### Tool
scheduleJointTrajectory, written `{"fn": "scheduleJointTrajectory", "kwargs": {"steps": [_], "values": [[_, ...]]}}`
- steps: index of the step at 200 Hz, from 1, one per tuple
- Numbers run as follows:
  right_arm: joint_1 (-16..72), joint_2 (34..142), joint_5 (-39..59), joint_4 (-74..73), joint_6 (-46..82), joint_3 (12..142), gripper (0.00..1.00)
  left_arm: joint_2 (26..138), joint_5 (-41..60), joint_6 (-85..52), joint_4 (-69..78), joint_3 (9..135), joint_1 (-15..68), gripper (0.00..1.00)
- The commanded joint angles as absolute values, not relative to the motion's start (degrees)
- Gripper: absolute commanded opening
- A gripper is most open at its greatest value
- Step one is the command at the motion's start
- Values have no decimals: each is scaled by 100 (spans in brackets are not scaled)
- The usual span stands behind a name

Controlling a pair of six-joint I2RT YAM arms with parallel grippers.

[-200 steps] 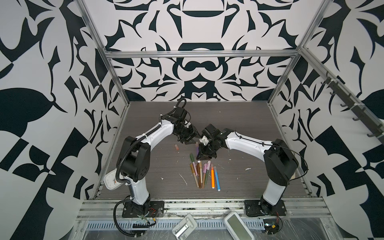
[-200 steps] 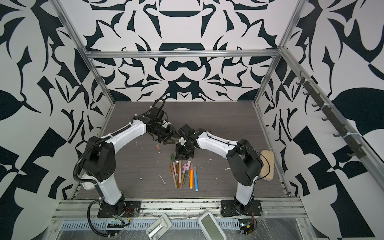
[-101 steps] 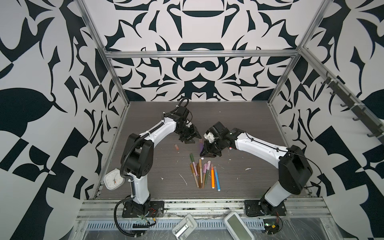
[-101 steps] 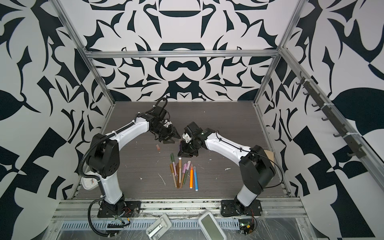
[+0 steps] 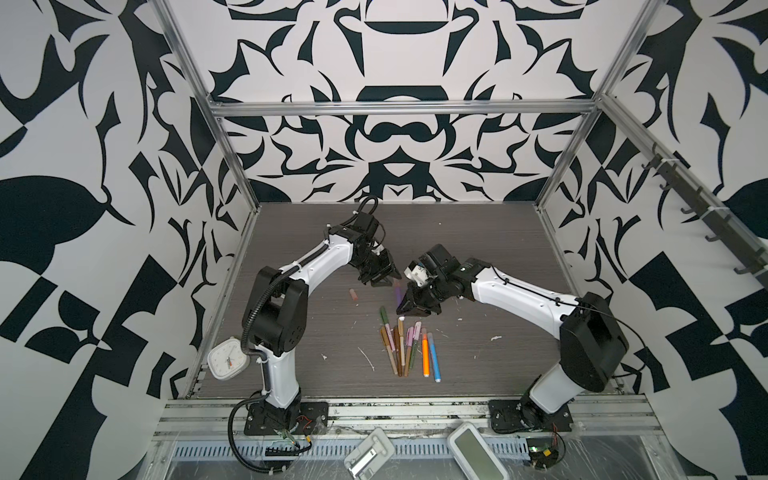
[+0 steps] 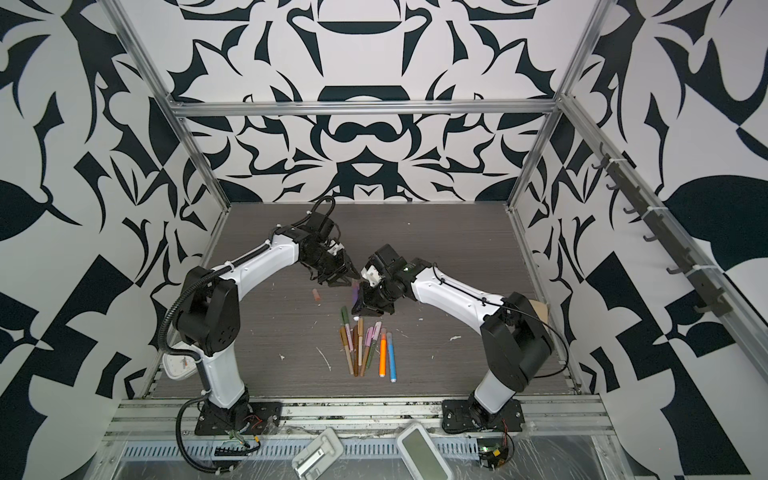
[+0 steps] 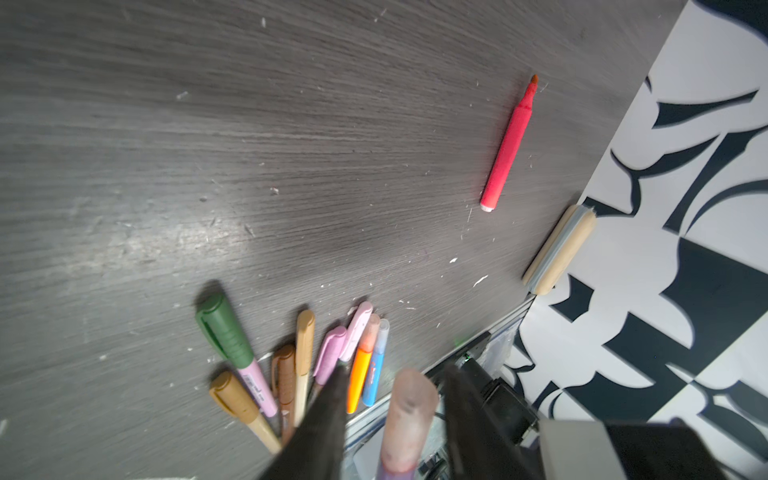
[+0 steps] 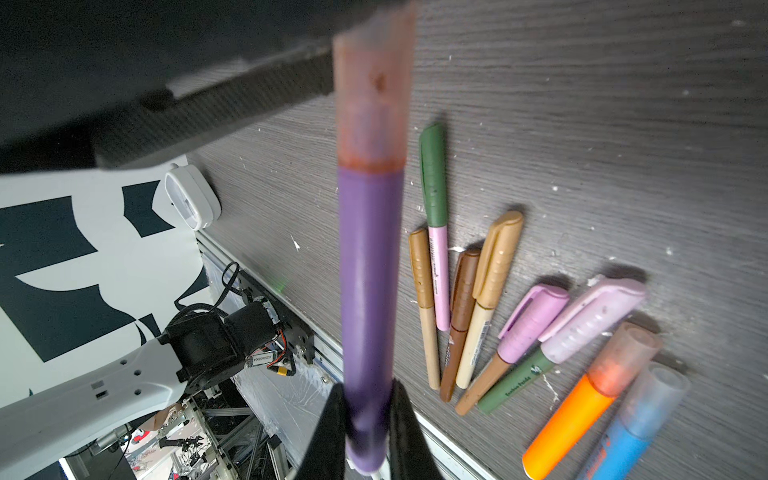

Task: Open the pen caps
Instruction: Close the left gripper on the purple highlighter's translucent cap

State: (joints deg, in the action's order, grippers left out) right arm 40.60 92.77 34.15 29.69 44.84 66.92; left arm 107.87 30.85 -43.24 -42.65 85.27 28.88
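My right gripper (image 8: 368, 386) is shut on the lower barrel of a purple pen (image 8: 370, 270), held above the table in both top views (image 5: 398, 294) (image 6: 355, 296). Its translucent peach pen cap (image 7: 409, 411) (image 8: 372, 104) is still on and sits between the fingers (image 7: 328, 399) of my left gripper (image 7: 395, 372), which stand open with a gap on each side. The two grippers (image 5: 392, 279) (image 5: 405, 306) meet tip to tip mid-table. Several capped pens (image 5: 405, 349) (image 8: 498, 311) lie fanned in front. A loose peach cap (image 5: 353, 294) lies to the left. A red pen (image 7: 507, 145) lies uncapped.
A white clock (image 5: 226, 361) leans by the left arm's base. A tan block (image 7: 559, 249) rests against the right wall. Two white devices (image 5: 476, 453) (image 5: 370, 455) lie on the front rail. Small white scraps dot the dark wood table (image 5: 478, 249).
The right arm has raised its hand a little and its elbow has swung right, keeping the purple pen. The left gripper's fingers have drawn closer together around the pen's capped end.
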Motion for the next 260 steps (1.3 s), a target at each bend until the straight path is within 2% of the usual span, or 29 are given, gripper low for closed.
{"fn": "scheduleJointTrajectory", "kwargs": {"steps": [1,79,96,120,133,142,160,168,260], "values": [[4081,9118,3481,2918,4383,6870,1,10770,3092,-4348,-4331,8504,2900,31],[3992,9172,3436,3103,4166,7131,1,10609,3059,-4434,-4235,8323,3019,34],[3952,9171,3454,3150,4115,7154,1,10589,3066,-4434,-4215,8318,3054,25],[3905,9130,3454,3245,4057,7139,1,10565,3030,-4430,-4198,8326,3059,6],[3876,9106,3446,3268,4041,7111,1,10560,3022,-4429,-4192,8334,3059,0],[3856,9089,3445,3274,4040,7093,5,10566,3033,-4421,-4186,8338,3059,0],[3827,9080,3340,3319,4032,7131,27,10552,3050,-4411,-4191,8341,3059,0],[3811,9096,3277,3357,4029,7165,32,10540,3058,-4412,-4187,8341,3067,0],[3700,9695,3389,3412,4013,7641,33,10486,3057,-4421,-4208,8380,3076,0]]}}
